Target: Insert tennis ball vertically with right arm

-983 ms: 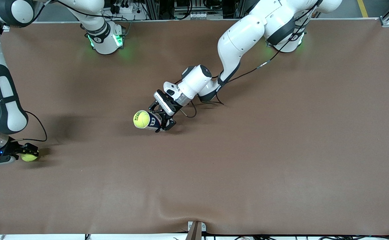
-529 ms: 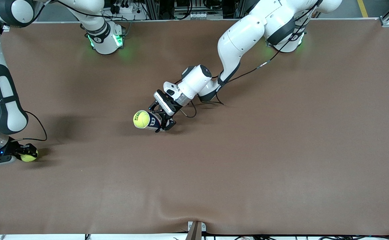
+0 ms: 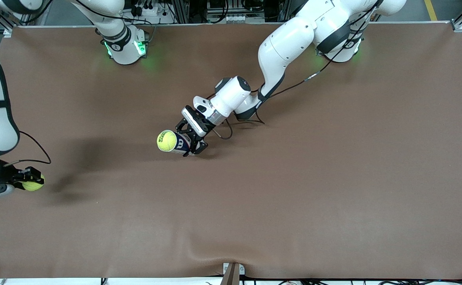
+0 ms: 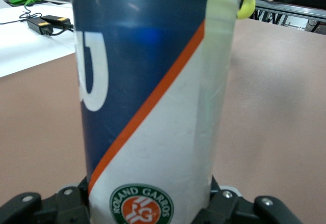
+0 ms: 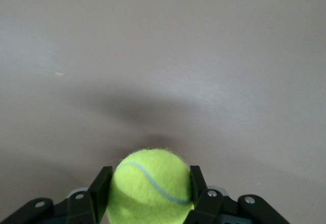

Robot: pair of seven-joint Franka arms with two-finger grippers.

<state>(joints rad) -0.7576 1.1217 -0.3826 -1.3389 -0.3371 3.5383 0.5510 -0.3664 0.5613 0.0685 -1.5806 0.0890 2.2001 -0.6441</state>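
Observation:
A yellow tennis ball (image 3: 34,186) (image 5: 150,183) is clamped between the black fingers (image 5: 101,186) of my right gripper (image 3: 32,182) (image 5: 150,189), a little above the table at the right arm's end. Its shadow lies apart from it on the brown surface. Over the middle of the table my left gripper (image 3: 191,145) (image 4: 150,206) is shut on the base of a blue, white and orange ball can (image 3: 182,145) (image 4: 147,96). Another tennis ball (image 3: 166,141) sits in the can's open mouth. The held ball (image 4: 247,5) also shows small past the can's rim in the left wrist view.
The brown table cover (image 3: 294,198) has a slight ridge near the front edge by a small bracket (image 3: 232,271). Both arm bases (image 3: 126,47) stand along the edge farthest from the front camera. A cable (image 3: 227,134) loops beside the left wrist.
The right gripper's jaws closed on the ball, then lifted it off the table; its shadow has drawn away from it. The left arm with the can has barely shifted.

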